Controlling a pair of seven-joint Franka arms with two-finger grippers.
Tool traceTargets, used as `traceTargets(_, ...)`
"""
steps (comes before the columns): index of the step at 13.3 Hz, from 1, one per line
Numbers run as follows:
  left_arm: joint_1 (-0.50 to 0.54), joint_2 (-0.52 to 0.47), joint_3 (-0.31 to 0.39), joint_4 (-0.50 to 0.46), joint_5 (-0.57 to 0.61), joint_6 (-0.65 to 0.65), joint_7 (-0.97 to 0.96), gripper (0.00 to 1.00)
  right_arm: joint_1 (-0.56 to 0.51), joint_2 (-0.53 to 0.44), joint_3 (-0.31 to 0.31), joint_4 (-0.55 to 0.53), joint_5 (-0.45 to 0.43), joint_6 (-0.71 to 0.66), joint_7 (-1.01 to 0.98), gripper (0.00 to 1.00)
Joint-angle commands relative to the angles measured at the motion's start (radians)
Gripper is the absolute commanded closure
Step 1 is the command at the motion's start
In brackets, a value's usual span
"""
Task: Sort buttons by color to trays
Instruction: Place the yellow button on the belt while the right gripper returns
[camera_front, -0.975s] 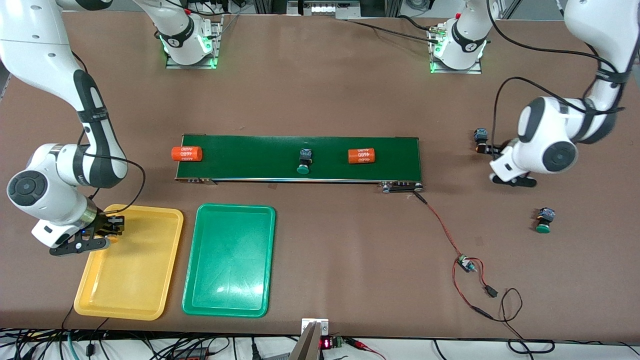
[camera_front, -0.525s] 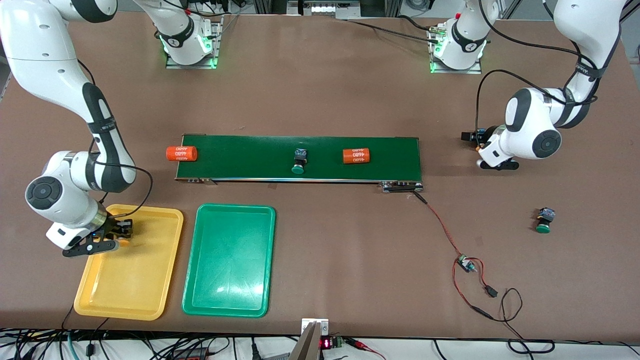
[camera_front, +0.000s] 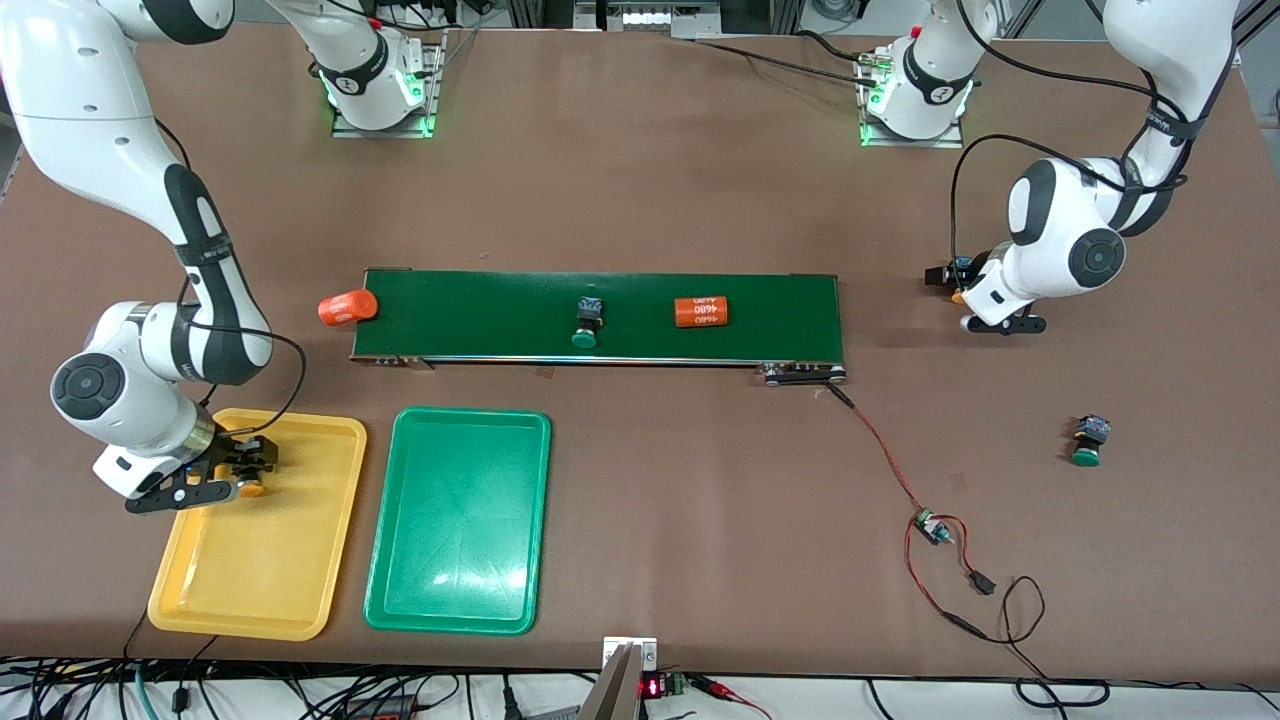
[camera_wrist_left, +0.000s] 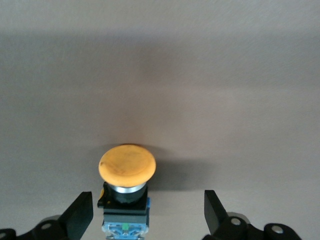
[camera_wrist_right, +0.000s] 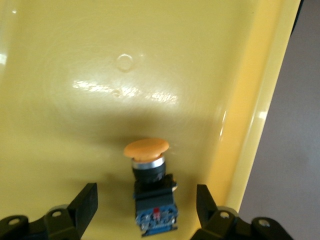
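One yellow button (camera_wrist_right: 148, 185) now released in yellow tray (camera_front: 300, 560), right gripper (camera_wrist_right: 147, 210) jaws parted

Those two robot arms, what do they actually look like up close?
Both arms are glossy white with rounded dark-grey joint caps and black bands. A thin black cable loops outside each forearm. Each base glows green. The left claw and right claw are black, with two flat fingers.

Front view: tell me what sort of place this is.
Probably a robotics lab bench: a small conveyor belt on a brown table, bare wiring, and sorting trays.
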Motion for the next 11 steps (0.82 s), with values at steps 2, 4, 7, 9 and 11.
traceTargets(2,-0.022,-0.005,0.029,-0.025,-0.022,0.015,0.034,0.33,0.078,-0.213,0.012,-0.071,0.081,-0.286,0.098,0.09)
traceTargets(4,-0.022,-0.007,0.028,-0.025,-0.022,-0.013,0.051,0.71,0.107,-0.295,0.012,-0.099,0.132,-0.390,0.130,0.09)
traceTargets(7,-0.025,-0.033,0.025,0.021,-0.021,-0.092,0.058,0.84,0.162,-0.463,0.014,-0.244,0.188,-0.417,0.251,0.09)
traceTargets(9,-0.086,-0.033,0.023,0.096,-0.021,-0.156,0.052,0.84,0.163,-0.560,0.044,-0.356,0.209,-0.406,0.288,0.08)
traceTargets(11,-0.138,-0.033,0.017,0.205,-0.022,-0.248,0.043,0.83,0.161,-0.616,0.052,-0.392,0.209,-0.417,0.294,0.08)
